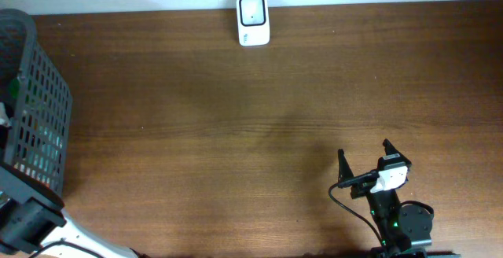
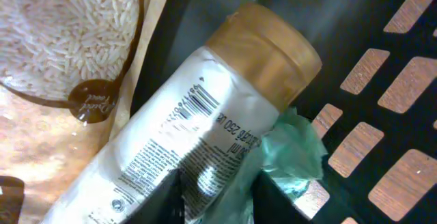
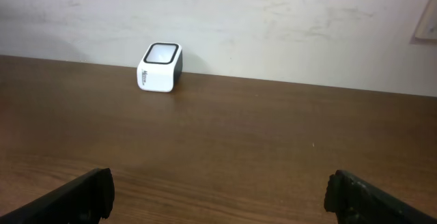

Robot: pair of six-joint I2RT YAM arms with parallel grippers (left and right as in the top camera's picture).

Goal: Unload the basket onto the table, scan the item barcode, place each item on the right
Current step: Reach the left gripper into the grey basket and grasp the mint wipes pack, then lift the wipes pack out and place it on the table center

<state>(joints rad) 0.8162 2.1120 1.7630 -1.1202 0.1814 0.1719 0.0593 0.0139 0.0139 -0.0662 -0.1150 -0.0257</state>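
In the left wrist view a white bottle [image 2: 205,115] with a gold cap lies aslant inside the dark mesh basket [image 1: 31,116], its barcode [image 2: 205,101] facing up. My left gripper [image 2: 222,183] is down in the basket. Its left finger lies over the bottle's label and its right finger against a green wrapper [image 2: 293,149], with the bottle's lower side between them. Whether they grip is unclear. The white scanner [image 1: 253,20] stands at the table's far edge, scanner [image 3: 160,67] also ahead of my open, empty right gripper [image 1: 365,154].
A clear bag of rice [image 2: 61,39] lies beside the bottle in the basket. The basket's wall [image 2: 382,80] has slots showing the wooden table beneath. The left arm's base [image 1: 31,226] sits at the front left corner.
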